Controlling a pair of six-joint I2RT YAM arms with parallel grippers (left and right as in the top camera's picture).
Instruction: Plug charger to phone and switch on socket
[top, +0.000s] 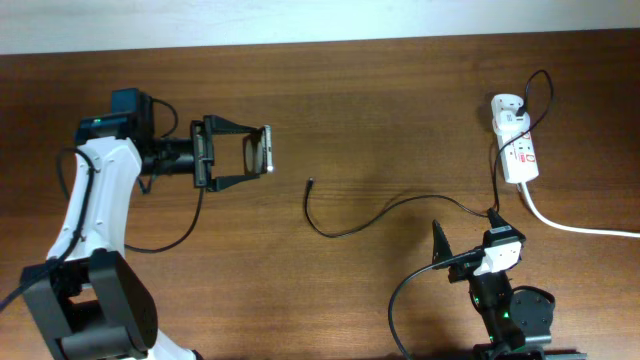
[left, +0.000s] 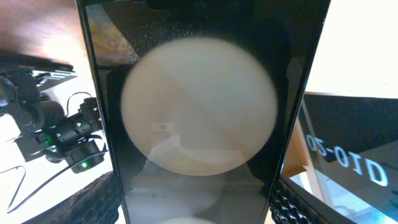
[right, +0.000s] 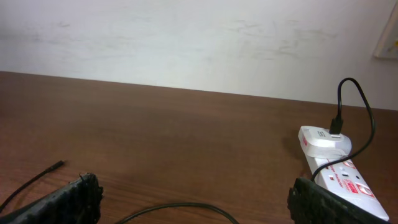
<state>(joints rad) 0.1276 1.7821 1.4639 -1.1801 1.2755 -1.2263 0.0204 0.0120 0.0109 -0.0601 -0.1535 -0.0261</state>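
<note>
Left tool (top: 267, 150) clamps the phone (left: 199, 112), charger (top: 345, 232) lying loose on the table (top: 400, 100).

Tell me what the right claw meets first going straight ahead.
Likely the charger cable lying across its path, if the right claw runs low enough; otherwise bare table to the wall.

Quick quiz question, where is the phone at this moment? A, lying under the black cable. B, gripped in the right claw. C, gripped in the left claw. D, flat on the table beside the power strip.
C: the phone sits clamped between the fingers of the left claw, off the table, while the right claw is open and holds nothing.
</note>
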